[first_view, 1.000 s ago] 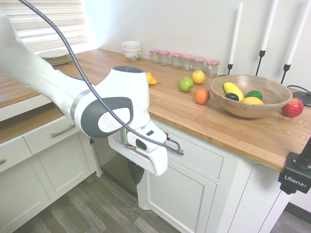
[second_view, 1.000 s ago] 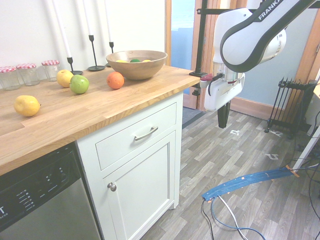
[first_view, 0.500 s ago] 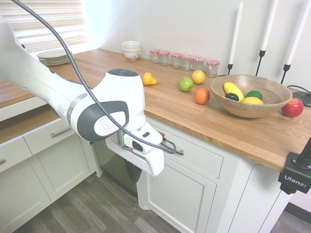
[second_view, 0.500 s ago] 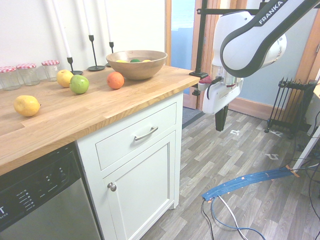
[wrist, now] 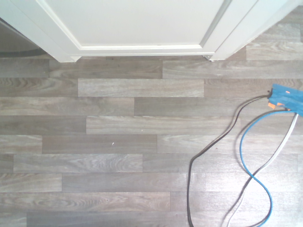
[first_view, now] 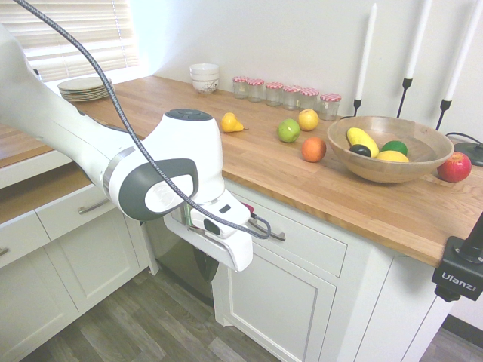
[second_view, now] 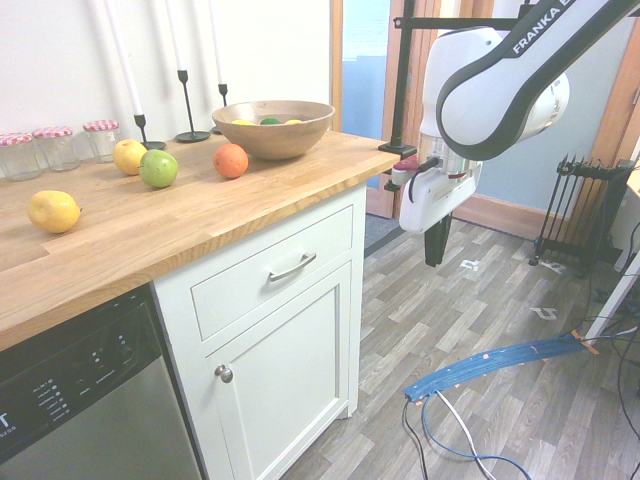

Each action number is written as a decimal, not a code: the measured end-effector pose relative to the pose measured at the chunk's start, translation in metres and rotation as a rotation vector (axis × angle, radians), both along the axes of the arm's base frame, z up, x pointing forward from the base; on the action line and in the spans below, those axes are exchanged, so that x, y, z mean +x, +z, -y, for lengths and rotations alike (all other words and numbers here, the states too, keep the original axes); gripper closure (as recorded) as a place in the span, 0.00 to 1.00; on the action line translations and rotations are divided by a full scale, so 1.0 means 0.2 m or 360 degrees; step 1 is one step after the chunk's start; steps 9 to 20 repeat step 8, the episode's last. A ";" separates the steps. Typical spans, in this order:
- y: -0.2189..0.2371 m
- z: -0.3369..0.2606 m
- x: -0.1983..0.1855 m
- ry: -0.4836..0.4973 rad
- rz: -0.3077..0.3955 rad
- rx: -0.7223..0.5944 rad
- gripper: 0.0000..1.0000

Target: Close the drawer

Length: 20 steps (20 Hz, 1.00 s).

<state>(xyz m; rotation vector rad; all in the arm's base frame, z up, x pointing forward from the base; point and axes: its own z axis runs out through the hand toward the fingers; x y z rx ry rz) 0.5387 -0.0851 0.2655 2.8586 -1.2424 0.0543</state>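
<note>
The drawer [first_view: 72,215] stands pulled out under the left counter in the first exterior view. Its white front panel carries a curved silver handle [first_view: 98,204], and its brown wooden bottom [first_view: 38,188] shows behind the panel. My gripper [second_view: 435,243] hangs over the floor in front of the cabinet corner, fingers pointing down, shut and holding nothing. In the first exterior view the arm's white hand [first_view: 215,234] sits to the right of the drawer, apart from it, in front of the dishwasher. The wrist view shows floorboards, the foot of a white cabinet [wrist: 132,23], and cables and a blue strip on the floor.
A narrower shut drawer [second_view: 275,270] and a cabinet door with a round knob [second_view: 224,373] sit under the wooden countertop [first_view: 339,188]. On it stand a fruit bowl [first_view: 389,154], loose fruit, jars [first_view: 287,94], candlesticks and plates [first_view: 83,87]. Cables [wrist: 255,156] lie on the floor.
The arm's hand has shifted slightly left and lower in both exterior views, nearer the cabinet front. The drawer has not moved and the gripper stays shut.
</note>
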 end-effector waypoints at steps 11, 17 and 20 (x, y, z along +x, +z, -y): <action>-0.03 -0.01 0.01 0.0005 0.0009 -0.0001 0.00; -0.03 -0.01 0.01 0.0005 0.0009 -0.0001 0.00; -0.03 -0.01 0.01 0.0005 0.0009 -0.0001 0.00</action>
